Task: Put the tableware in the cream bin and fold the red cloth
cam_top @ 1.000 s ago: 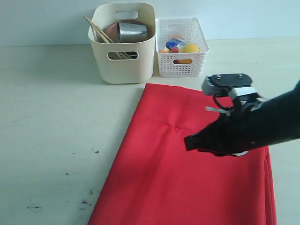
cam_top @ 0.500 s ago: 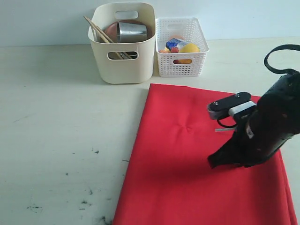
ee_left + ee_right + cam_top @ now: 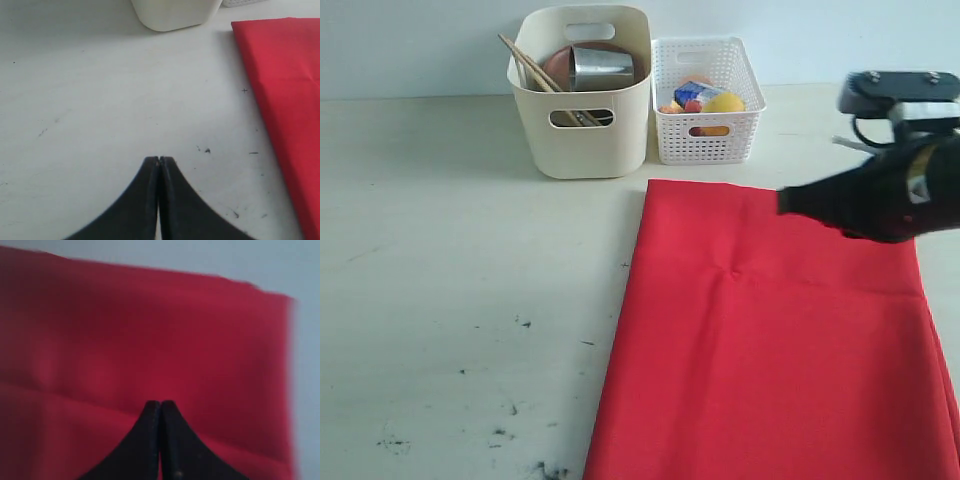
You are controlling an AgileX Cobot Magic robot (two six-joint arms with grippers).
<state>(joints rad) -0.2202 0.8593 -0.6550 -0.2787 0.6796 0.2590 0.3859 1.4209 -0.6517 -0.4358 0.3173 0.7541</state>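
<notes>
The pale surface carries all items. The red cloth lies flat on it, just in front of the cream bin and the white lattice basket, touching neither. Stacked edges along its near right side suggest that at least one fold is already made. The cream bin stands at the rear and holds the tableware that can be seen: a brown plate, a steel cup and chopsticks leaning over the rim. No tableware is visible outside it, so the step in hand is judged to be the fold. The right claw hangs above the far right part of the cloth, clenched, with nothing visible between its jaws. The left claw is likewise clenched and empty, over bare surface beside the cloth's left edge. For a clean fold, release the right claw before descent and place it on a corner, not mid-panel. Close it through every layer there, so that the lower layers are not left behind. Lift only enough to clear the fabric, carry the corner straight to the opposite edge, and match the edges before release. The left claw must first move right and down to press the left edge down and stop the cloth sliding toward the bin.
</notes>
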